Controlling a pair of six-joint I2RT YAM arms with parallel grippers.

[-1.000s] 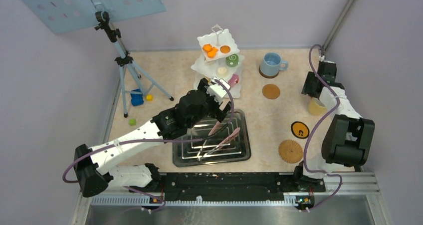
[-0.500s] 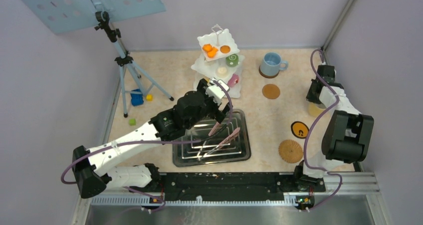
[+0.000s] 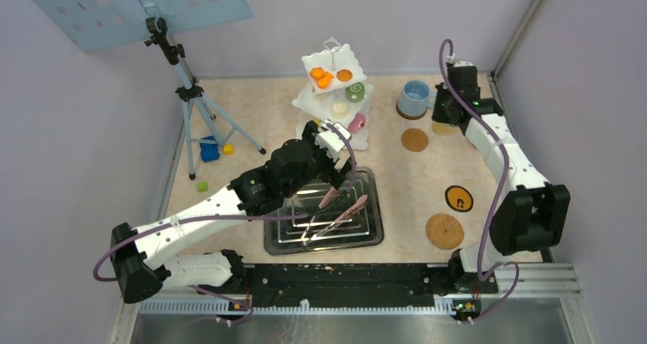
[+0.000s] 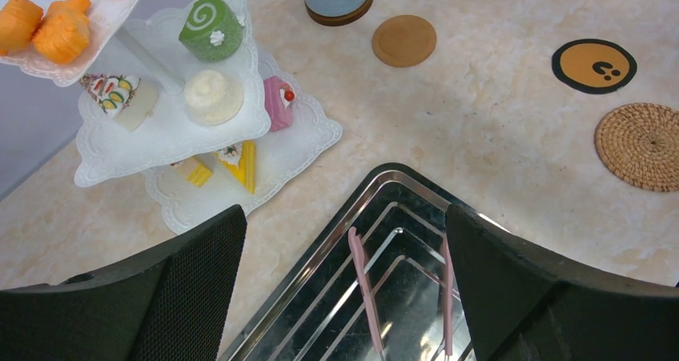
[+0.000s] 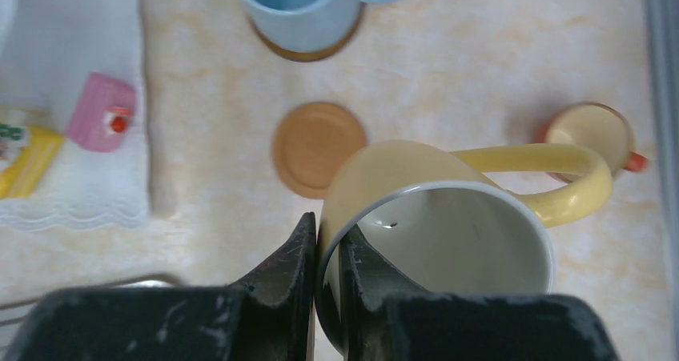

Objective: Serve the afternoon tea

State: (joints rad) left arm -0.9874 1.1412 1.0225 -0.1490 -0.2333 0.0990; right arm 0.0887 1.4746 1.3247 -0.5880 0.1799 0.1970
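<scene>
One rigid yellow mug (image 5: 384, 177) is clamped by our right claw (image 5: 327, 253) at its nine-o'clock rim, opposite the handle (image 5: 560, 181); we judge it slip-prone. Left claw (image 4: 344, 293) released.

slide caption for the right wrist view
Right gripper pinching the yellow mug by its rim, bare coaster and blue mug beyond.

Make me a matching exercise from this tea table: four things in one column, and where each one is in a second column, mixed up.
Things:
1. blue mug
2. yellow mug
3. pink tongs
4. green swirl cake

Places:
A. in the steel tray
B. on the middle tier of the stand
C. on a brown coaster
D. pinched at the rim by the right tool

Pairs: 1-C, 2-D, 3-A, 4-B
</scene>
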